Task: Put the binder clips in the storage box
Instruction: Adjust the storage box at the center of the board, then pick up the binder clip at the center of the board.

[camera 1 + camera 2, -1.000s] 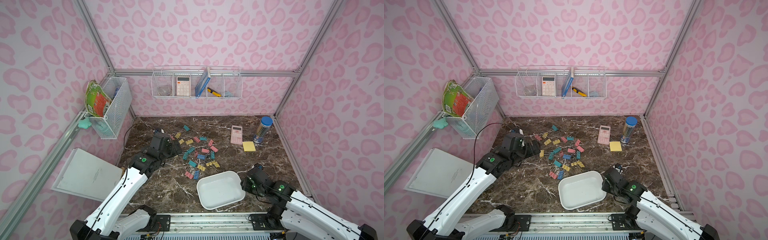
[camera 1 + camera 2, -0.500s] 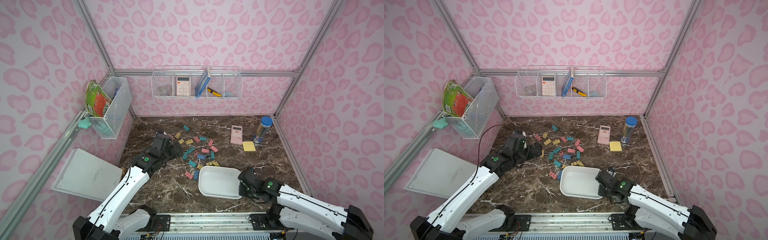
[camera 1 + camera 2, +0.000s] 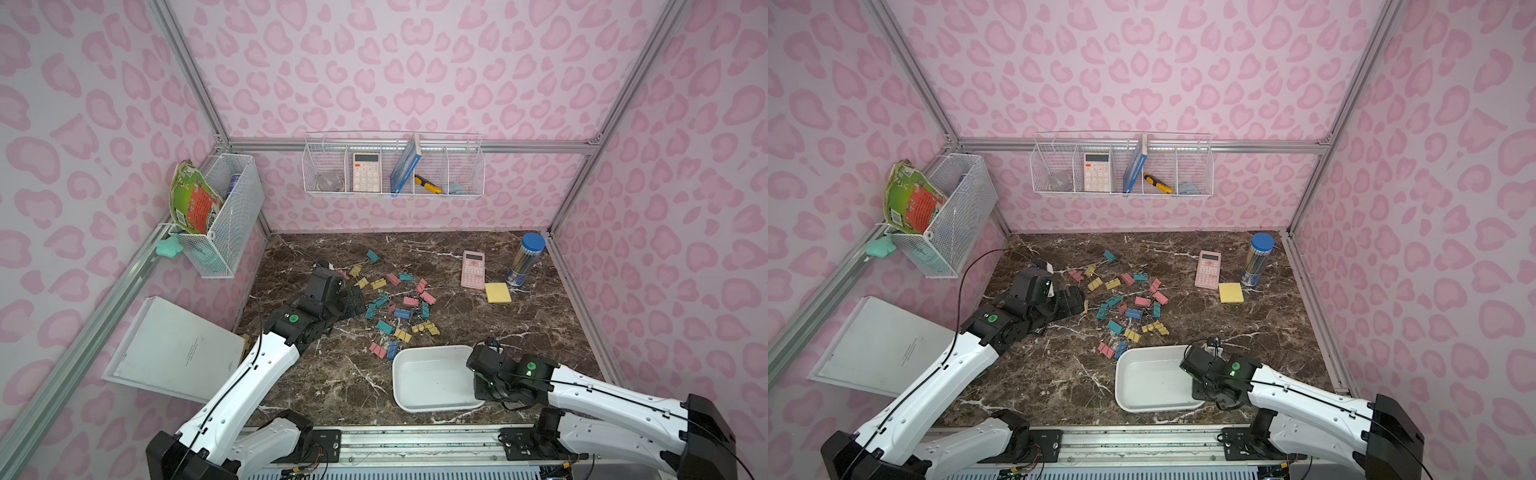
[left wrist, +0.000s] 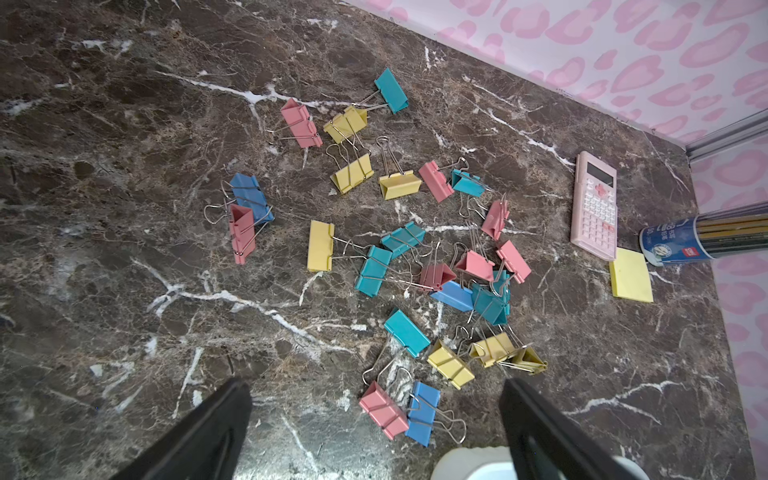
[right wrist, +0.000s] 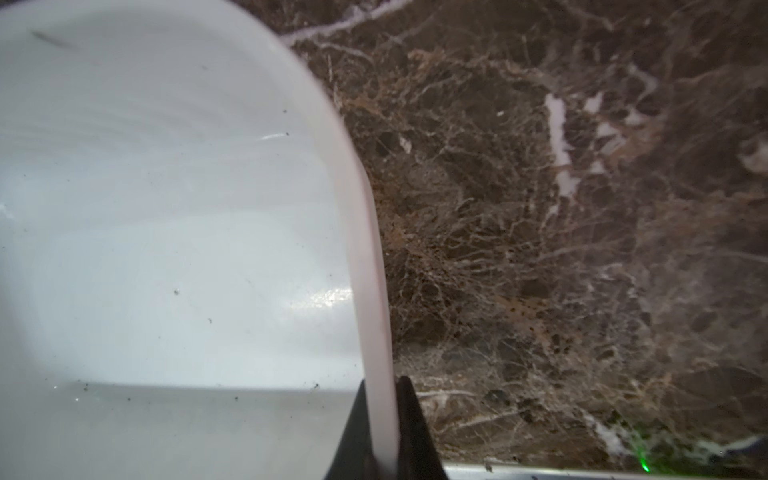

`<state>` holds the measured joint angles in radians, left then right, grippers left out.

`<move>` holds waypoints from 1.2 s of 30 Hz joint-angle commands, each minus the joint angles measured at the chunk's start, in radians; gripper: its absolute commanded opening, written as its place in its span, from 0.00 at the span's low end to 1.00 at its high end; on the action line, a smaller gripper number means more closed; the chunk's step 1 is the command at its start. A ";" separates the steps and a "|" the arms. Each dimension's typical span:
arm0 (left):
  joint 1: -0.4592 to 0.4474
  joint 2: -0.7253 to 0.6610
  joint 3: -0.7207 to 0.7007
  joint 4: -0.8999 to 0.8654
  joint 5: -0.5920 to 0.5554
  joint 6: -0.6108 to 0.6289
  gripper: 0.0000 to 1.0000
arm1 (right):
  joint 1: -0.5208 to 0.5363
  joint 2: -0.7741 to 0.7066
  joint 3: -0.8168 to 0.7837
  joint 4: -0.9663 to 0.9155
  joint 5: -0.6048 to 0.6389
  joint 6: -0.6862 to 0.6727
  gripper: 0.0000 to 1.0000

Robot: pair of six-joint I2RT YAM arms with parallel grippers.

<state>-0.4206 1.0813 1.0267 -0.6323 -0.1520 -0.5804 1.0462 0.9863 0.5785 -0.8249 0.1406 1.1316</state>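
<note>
Several pastel binder clips (image 3: 399,307) (image 3: 1129,307) (image 4: 415,257) lie scattered mid-table. The white storage box (image 3: 432,376) (image 3: 1150,382) sits empty near the front edge, just in front of the nearest pink and blue clips. My right gripper (image 3: 478,376) (image 3: 1194,380) (image 5: 380,386) is shut on the box's right rim (image 5: 370,249), one finger inside, one outside. My left gripper (image 3: 357,301) (image 3: 1075,301) (image 4: 374,384) hovers open at the left edge of the clip pile, holding nothing; a corner of the box (image 4: 469,465) shows in its wrist view.
A pink calculator (image 3: 473,269), a yellow sticky-note pad (image 3: 497,292) and a pencil tube (image 3: 524,259) stand at the back right. Wire baskets hang on the back wall (image 3: 392,166) and the left wall (image 3: 220,212). A flat white board (image 3: 174,345) leans at the left.
My right gripper moved in from the box's right side and closed on its rim; the box turned squarer to the table edge. My left gripper shifted slightly toward the clips.
</note>
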 commanded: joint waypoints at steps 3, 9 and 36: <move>-0.001 -0.008 0.003 0.007 -0.031 0.016 0.98 | 0.003 -0.049 -0.012 -0.080 0.001 0.017 0.13; 0.002 -0.050 0.026 -0.024 -0.078 0.042 0.98 | -0.015 -0.098 0.118 -0.153 0.178 -0.004 0.53; 0.449 0.001 0.068 -0.044 0.270 0.096 0.97 | -0.163 0.848 0.604 0.701 -0.419 -0.276 0.49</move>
<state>0.0273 1.0904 1.0931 -0.6571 0.1036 -0.4911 0.8734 1.8229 1.1900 -0.1627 -0.2337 0.8375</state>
